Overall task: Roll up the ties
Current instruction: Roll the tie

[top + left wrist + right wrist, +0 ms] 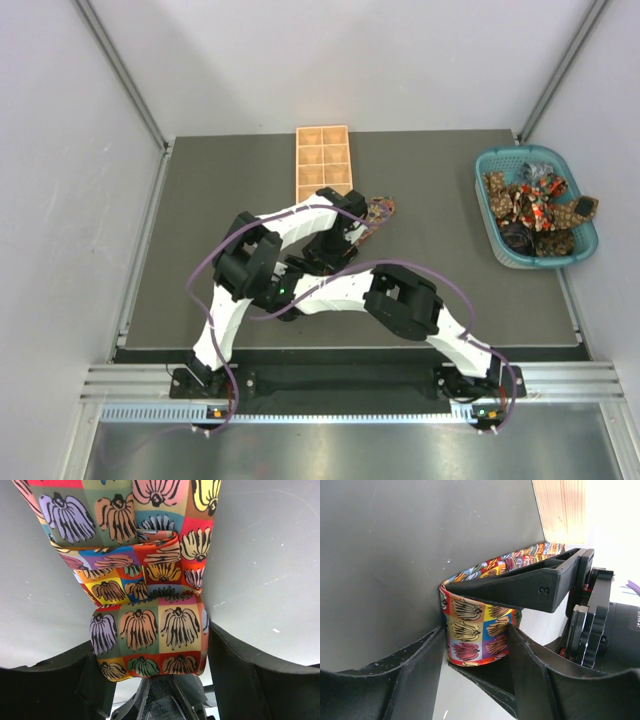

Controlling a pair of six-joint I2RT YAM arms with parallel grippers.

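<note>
A tie with a print of coloured squares lies on the dark table; its loose part (379,209) shows just right of the arms. Its near end is wound into a small roll (150,640). My left gripper (152,652) is part open around that roll, a finger at each side, and the unrolled length runs away from it. My right gripper (476,642) is shut on the roll (472,635), its fingers on the two sides between the left gripper's fingers (520,587). In the top view both grippers meet (345,232) below the tray. More ties (535,205) lie heaped in the basket.
The tan wooden compartment tray (323,163) stands at the back centre, just beyond the grippers; its edge shows in the right wrist view (562,507). The teal plastic basket (500,245) sits at the right edge of the table. Grey walls enclose the table.
</note>
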